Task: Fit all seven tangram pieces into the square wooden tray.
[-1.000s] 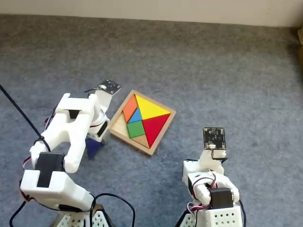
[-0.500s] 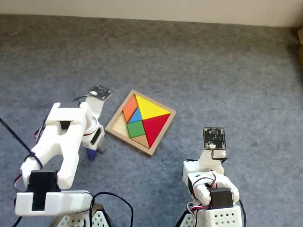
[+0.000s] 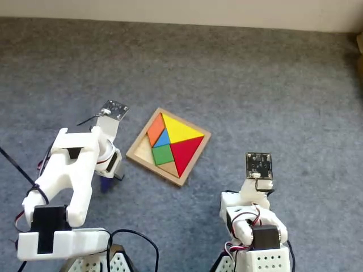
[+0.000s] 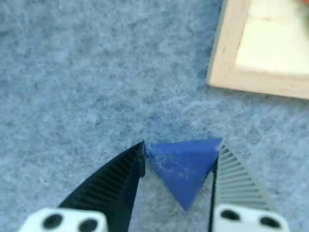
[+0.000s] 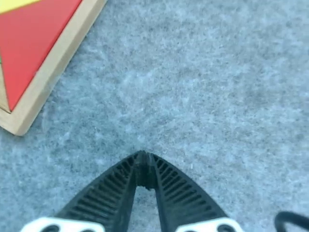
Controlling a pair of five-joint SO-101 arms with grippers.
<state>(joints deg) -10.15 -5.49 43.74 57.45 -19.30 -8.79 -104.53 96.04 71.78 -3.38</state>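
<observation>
Beside the wooden tray (image 4: 226, 48), down by its unfilled corner, dark blue triangle (image 4: 186, 164) is outside the tray over the carpet (image 3: 272, 73), not yet seated. Left gripper (image 4: 182, 150) has it pinched, one jaw against each side. Can't tell whether it's lifted or resting on the carpet.

Progress: most of the puzzle looks done.

Count in tray, five coloured pieces lying flat and edge to edge:
- one orange piece (image 3: 155, 131)
- one light blue triangle (image 3: 163, 139)
- one yellow triangle (image 3: 179, 129)
- one red triangle (image 3: 186, 153)
- one green square (image 3: 163, 154)

With the dark blue one at the gripper, that makes six. The tan patch (image 3: 169, 168) below the green square could be a seventh, wood-coloured piece or bare tray floor; can't tell. The corner of the tray nearest the left arm shows bare wood, so I judge that's the slot left for the blue triangle. Left to do: carry it over, turn it to match, drop it in.

One tray, two arms. Right gripper (image 5: 144, 176) has jaws pressed together with nothing between them, low over the carpet off the tray's red-triangle side, well apart from the blue piece.
</observation>
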